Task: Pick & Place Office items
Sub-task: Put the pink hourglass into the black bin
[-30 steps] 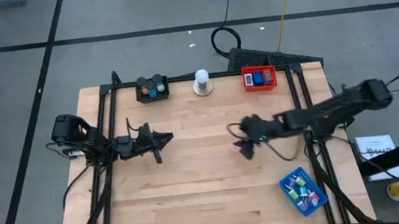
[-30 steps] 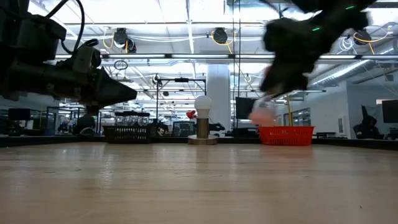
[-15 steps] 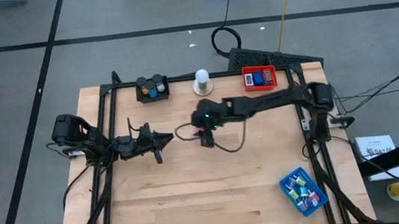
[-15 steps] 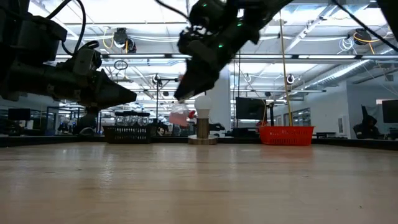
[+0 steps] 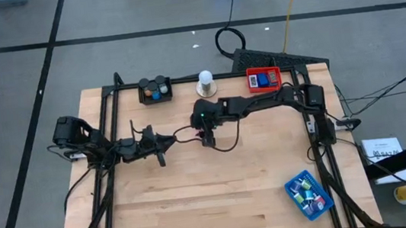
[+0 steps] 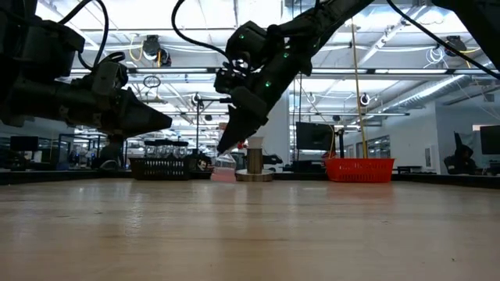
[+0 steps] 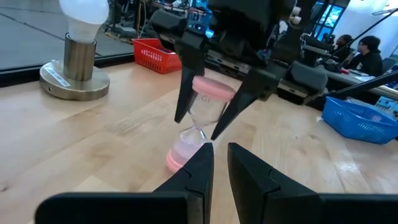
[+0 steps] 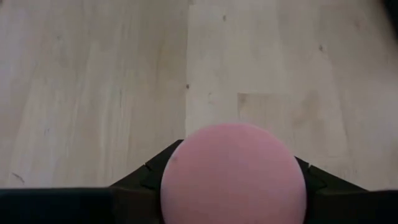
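Observation:
A pink hourglass (image 7: 200, 118) with pink end caps stands tilted near the table's middle, with my right gripper (image 5: 206, 137) shut on it. Its lower cap (image 6: 223, 175) is at table height in front of the white bulb on a round base (image 5: 205, 84). My left gripper (image 5: 169, 139) is level and just left of the hourglass. Its fingers (image 7: 200, 167) are shut with only a slit between them, and they hold nothing. My right gripper pinches the hourglass's upper cap (image 7: 214, 91) between its two fingers, which run down past the upper bulb on either side. The fingers slant down from the table's right and lie along the hourglass. It is tilted, lower cap down; whether that cap touches the table I cannot tell.
A black tray (image 5: 154, 89) with cylinders stands at the far left and a red tray (image 5: 263, 80) at the far right. A blue tray (image 5: 307, 193) with small items lies near the right front corner. Bare wood fills the near half of the table.
My right gripper has swung from the table's right side toward the left and a little toward the far edge, carrying the hourglass. It has rolled about its own line and sunk, so the hourglass's lower cap has come down to table height.

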Controlling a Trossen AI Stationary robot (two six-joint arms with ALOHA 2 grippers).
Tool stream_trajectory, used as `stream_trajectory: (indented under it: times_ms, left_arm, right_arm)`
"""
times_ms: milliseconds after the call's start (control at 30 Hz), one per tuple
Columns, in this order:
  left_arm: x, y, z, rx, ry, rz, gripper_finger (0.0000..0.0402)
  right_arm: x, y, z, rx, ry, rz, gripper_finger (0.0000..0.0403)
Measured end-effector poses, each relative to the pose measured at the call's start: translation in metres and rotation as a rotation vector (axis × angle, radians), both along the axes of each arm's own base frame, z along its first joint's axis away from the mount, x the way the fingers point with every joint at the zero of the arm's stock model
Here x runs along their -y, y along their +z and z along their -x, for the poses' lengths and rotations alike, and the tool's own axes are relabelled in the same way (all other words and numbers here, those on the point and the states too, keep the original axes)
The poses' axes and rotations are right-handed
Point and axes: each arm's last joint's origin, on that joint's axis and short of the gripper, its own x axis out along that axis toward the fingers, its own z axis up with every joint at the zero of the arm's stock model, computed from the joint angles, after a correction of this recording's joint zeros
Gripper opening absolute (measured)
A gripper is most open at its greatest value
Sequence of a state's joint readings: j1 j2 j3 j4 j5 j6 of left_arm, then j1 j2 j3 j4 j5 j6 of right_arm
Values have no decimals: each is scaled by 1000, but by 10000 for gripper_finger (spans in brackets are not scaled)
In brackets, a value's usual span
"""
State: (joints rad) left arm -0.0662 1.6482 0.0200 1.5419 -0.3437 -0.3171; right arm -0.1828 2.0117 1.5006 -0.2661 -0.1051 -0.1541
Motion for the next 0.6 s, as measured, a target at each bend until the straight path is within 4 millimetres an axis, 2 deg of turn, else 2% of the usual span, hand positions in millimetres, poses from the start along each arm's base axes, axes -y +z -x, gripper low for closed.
stream_trajectory:
  times_ms: [600]
  left_arm:
    - [0,0,0,2,1,1,51]
  right_arm:
    - [3,-3,1,24,-6,10,178]
